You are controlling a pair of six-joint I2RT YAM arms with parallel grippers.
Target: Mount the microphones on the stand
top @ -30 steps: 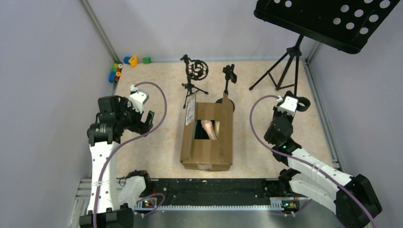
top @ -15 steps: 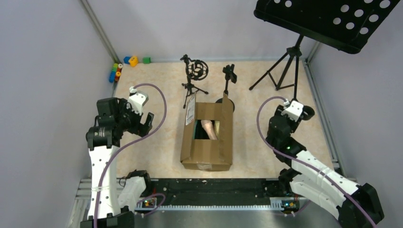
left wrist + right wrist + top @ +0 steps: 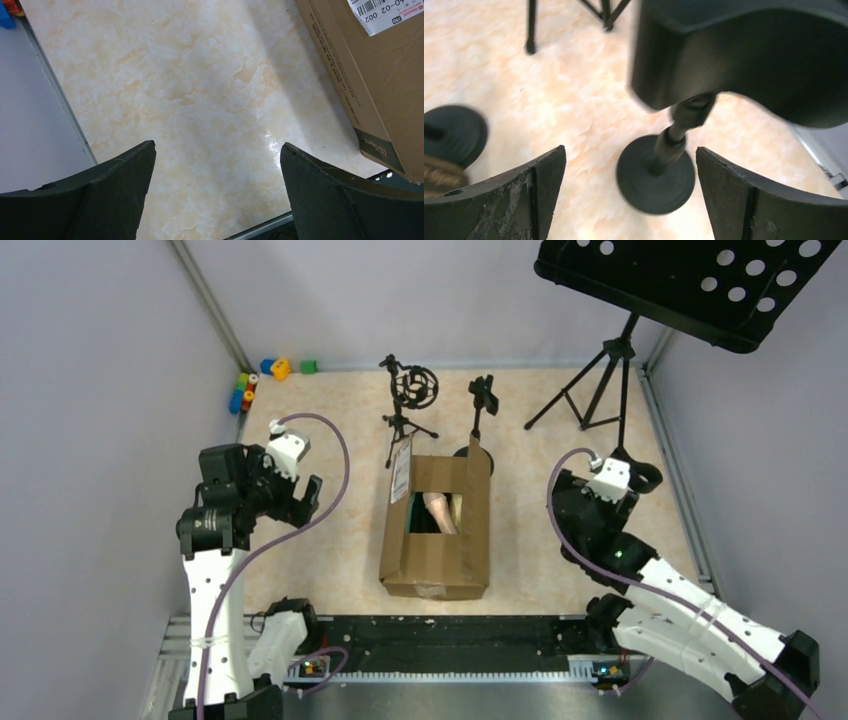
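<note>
- Hanging over bare worktop (image 3: 340,450) left of the box (image 3: 430,560), the left gripper (image 3: 305,498) stood wide open with nothing in it. Open room lay between it and the box's side.
- In the left wrist view the worktop's left edge rail ran close by, and the box's corner was cut off at the right.
- The right gripper (image 3: 629,150) was spread wide and empty near the worktop's right edge, above a small stand (image 3: 656,182) with a round base. The post showed between the fingers, apart from both.
- A peach microphone (image 3: 438,510) lay inside the box, seen in part through the open top. A pale yellow thing showed beside it, and the rest of the inside was dark.
- A ring stand (image 3: 411,390) and a clip stand (image 3: 483,395) stood just behind the box, toward the far edge.
- The music stand (image 3: 603,380) stood on its tripod in the far right corner, its tray cut off by the frame.
- Coloured blocks (image 3: 262,375) sat in the far left corner.
- The right wrist view was blurred. A black part atop the small stand filled its upper right, and its shape could not be made out.
</note>
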